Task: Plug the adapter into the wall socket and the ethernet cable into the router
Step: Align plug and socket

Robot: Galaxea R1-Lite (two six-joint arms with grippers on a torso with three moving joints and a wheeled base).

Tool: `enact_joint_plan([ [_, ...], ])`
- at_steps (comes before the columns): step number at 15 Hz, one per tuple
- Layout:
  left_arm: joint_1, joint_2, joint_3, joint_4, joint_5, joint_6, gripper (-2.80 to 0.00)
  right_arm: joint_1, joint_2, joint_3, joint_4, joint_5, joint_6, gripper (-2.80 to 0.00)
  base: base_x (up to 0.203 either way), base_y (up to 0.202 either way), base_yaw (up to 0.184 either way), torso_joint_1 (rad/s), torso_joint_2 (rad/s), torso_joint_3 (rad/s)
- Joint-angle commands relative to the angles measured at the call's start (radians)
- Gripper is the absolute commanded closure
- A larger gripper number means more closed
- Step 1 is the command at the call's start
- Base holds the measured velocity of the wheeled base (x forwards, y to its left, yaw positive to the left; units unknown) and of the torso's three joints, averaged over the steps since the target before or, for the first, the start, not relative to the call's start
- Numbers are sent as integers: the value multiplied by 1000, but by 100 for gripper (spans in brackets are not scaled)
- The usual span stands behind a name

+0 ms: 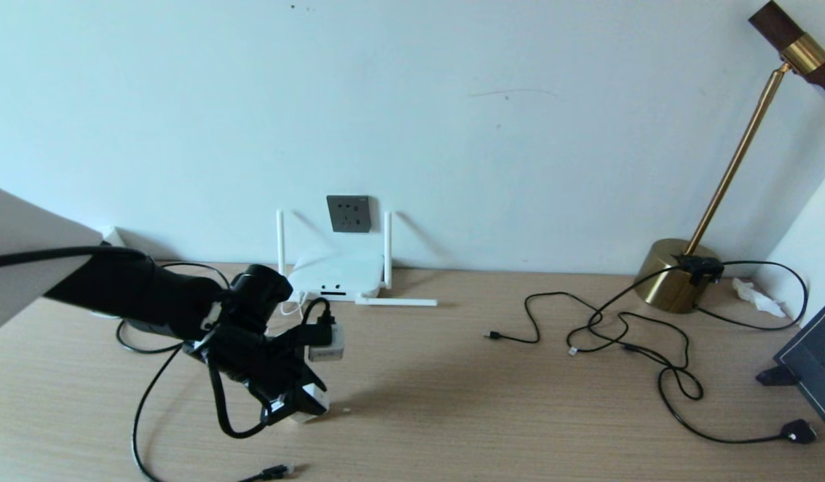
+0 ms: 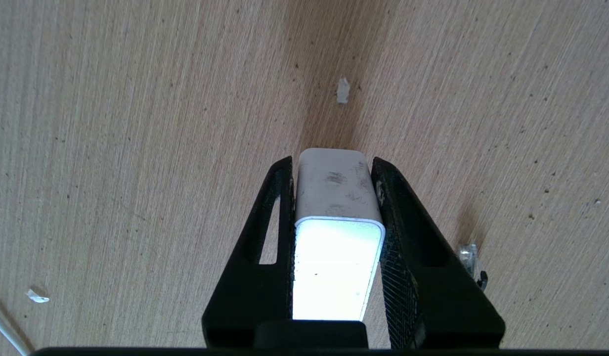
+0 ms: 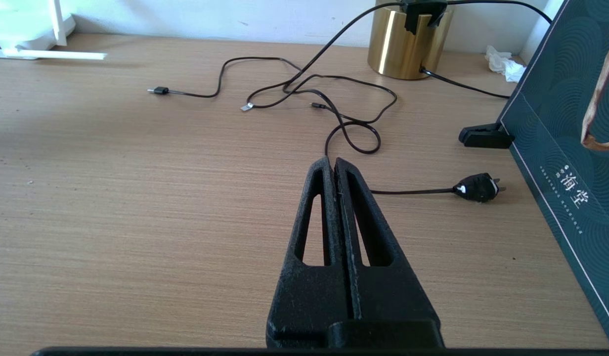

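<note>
My left gripper [image 1: 311, 406] is shut on the white cube-shaped adapter [image 1: 313, 396], held low over the wooden desk at the front left. In the left wrist view the adapter [image 2: 334, 190] fills the gap between both black fingers [image 2: 280, 198]. The dark grey wall socket [image 1: 349, 213] is on the wall behind the white router [image 1: 335, 273], which has upright antennas. The ethernet cable's clear-tipped plug [image 1: 280, 471] lies at the desk's front edge, and its plug [image 2: 468, 254] also shows beside the left fingers. My right gripper [image 3: 332, 162] is shut on nothing, well above the desk's right half.
Thin black cables [image 1: 627, 335] loop across the right of the desk, one ending in a black plug [image 1: 797, 432]. A brass lamp base [image 1: 673, 276] stands at the back right. A dark green box [image 3: 556, 128] leans at the right edge. One router antenna [image 1: 396, 302] lies flat.
</note>
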Motion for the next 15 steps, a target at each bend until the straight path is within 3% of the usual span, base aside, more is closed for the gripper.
enact_joint_plan([
  [1,-1,9,-8,7,-3,5,0,1,0,0,-1,0,-1,0,0,0,0,0,0,0],
  [4,-1,8,-7,20,-3,5,0,0,1,0,-1,0,0,0,0,0,0,0,0,0],
  [5,-4,6,-7,20,-3,5,-154,1,1,0,-1,0,0,0,0,0,0,0,0,0],
  [6,-6,5,-7,20,-5,7,-280,0,0,0,-1,0,1,0,0,0,0,0,0,0],
  [15,-6,-29,54,17,-10,54,-280,0,0,0,-1,0,0,0,0,0,0,0,0,0],
])
